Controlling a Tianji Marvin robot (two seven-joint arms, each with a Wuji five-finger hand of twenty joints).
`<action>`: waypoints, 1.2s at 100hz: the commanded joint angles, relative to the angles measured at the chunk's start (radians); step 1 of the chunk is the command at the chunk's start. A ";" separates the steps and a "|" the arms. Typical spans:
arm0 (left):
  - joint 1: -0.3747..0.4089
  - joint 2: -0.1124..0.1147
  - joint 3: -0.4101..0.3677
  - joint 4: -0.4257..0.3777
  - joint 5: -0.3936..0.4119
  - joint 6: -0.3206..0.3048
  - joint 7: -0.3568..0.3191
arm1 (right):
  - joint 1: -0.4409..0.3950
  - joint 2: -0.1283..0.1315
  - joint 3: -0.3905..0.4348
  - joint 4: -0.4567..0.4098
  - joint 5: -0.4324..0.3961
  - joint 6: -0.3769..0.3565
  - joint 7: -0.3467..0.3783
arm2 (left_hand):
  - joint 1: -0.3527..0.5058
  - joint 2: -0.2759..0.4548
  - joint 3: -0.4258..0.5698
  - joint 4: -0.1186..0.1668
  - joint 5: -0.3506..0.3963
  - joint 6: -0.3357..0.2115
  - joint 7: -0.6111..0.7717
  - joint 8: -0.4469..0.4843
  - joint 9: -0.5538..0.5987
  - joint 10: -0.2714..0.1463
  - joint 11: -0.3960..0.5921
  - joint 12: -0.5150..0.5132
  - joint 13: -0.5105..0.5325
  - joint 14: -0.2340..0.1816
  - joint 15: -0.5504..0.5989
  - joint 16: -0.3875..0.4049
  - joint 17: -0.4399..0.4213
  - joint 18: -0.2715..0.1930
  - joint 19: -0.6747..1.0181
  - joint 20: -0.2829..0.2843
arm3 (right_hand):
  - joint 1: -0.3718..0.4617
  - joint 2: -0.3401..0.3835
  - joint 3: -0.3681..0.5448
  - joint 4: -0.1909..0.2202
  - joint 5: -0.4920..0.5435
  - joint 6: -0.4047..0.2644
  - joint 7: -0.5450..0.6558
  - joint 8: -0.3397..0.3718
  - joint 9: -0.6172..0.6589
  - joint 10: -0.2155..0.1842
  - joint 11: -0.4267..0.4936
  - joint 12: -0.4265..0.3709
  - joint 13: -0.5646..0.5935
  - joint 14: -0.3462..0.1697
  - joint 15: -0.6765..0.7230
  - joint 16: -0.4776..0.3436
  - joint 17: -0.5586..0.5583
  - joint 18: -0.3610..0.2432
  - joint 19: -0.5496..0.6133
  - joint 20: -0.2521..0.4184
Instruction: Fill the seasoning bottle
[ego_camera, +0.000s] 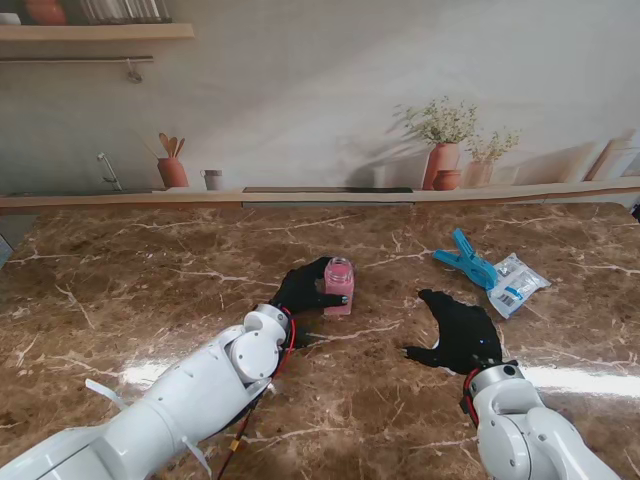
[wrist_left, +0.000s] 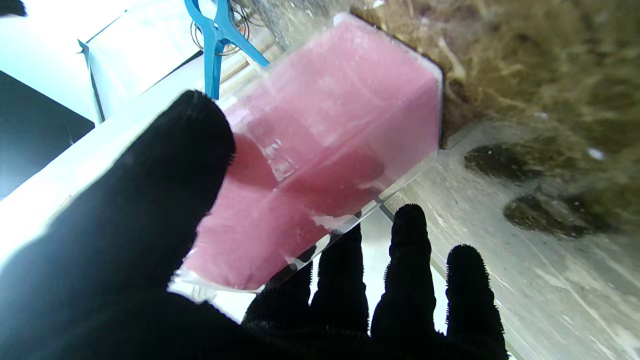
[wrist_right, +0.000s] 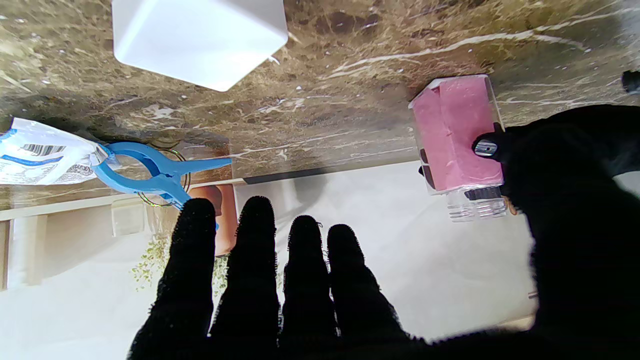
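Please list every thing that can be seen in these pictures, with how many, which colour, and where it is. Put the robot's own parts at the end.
Bottle: one, clear with pink filling, no cap on it, upright near the table's middle, being let go by the left hand.
Clip: one, blue, right of the bottle and farther from me, touching the bag.
Bag: one, clear and white with blue print, at the right, beside the clip.
White block: one, white, seen only in the right wrist view; what it is I cannot tell.
Table: one, brown marble.
Left hand: one, black glove, opening around the bottle.
Right hand: one, black glove, open, holding nothing, nearer to me than the clip.
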 joint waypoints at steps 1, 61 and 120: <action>0.007 0.018 -0.001 -0.016 0.008 0.002 -0.018 | -0.005 -0.001 -0.001 0.004 0.009 0.010 0.017 | -0.048 -0.037 -0.010 0.026 0.009 0.009 -0.068 -0.062 -0.051 -0.032 -0.026 -0.021 -0.044 -0.048 -0.039 -0.025 -0.017 -0.031 -0.047 0.022 | -0.012 0.008 -0.011 0.030 -0.014 0.013 -0.002 -0.008 0.006 0.004 -0.015 -0.013 -0.022 0.005 -0.005 -0.023 -0.013 0.007 -0.013 -0.001; 0.173 0.178 -0.180 -0.354 0.134 0.027 -0.081 | 0.023 0.002 0.034 -0.021 -0.023 0.002 0.049 | -0.078 0.007 -0.218 0.041 -0.014 -0.010 -0.298 -0.263 -0.217 -0.037 -0.113 -0.086 -0.140 -0.132 -0.237 -0.264 -0.002 -0.109 -0.339 -0.072 | -0.022 0.013 -0.011 0.032 -0.020 0.017 -0.001 -0.010 -0.003 0.006 -0.016 -0.014 -0.029 0.007 -0.010 -0.026 -0.021 0.007 -0.023 -0.004; 0.352 0.224 -0.300 -0.555 0.247 -0.029 -0.029 | 0.153 0.023 0.142 0.098 -0.091 0.035 0.191 | -0.034 0.092 -0.360 0.080 0.041 0.024 -0.316 -0.272 -0.202 -0.020 -0.122 -0.093 -0.146 -0.136 -0.234 -0.312 0.027 -0.133 -0.330 -0.266 | 0.034 -0.040 -0.004 0.038 -0.019 0.010 0.003 -0.011 -0.009 -0.001 -0.017 -0.020 -0.030 0.008 -0.045 -0.055 -0.022 0.004 -0.042 -0.020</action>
